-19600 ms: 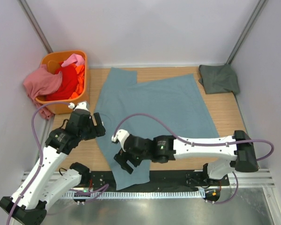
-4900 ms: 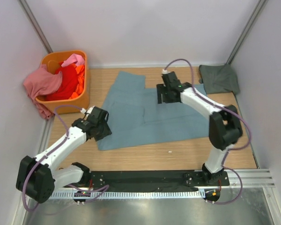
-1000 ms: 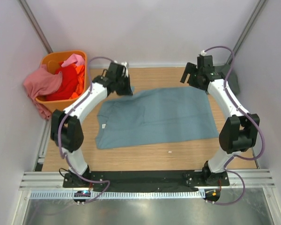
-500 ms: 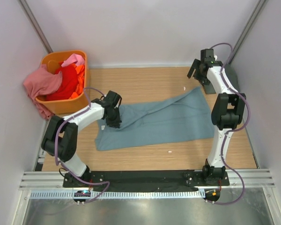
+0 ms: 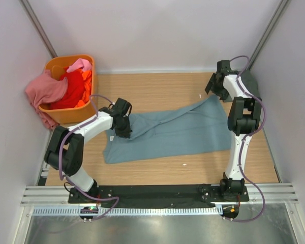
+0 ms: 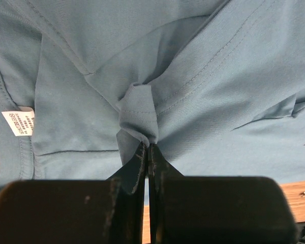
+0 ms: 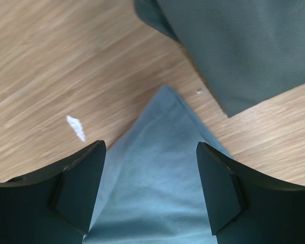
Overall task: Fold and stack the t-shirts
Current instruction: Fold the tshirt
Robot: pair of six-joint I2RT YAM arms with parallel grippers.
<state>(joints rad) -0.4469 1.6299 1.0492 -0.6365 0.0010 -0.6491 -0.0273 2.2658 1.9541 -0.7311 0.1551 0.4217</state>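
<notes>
Left gripper [image 6: 147,148] clamps a fold of the blue-teal t-shirt [image 5: 173,133]; right gripper [image 7: 148,173] gapes empty over its far-right corner.

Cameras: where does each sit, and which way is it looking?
Top external: above and behind the arms, looking down at the table; both whole arms show.
Left wrist: on the left arm, looking down past the left gripper, shut on the blue-teal t-shirt.
Right wrist: on the right arm, looking down through the open right gripper at that shirt's corner and the dark grey-green t-shirt.
Shared: the blue-teal t-shirt.
</notes>
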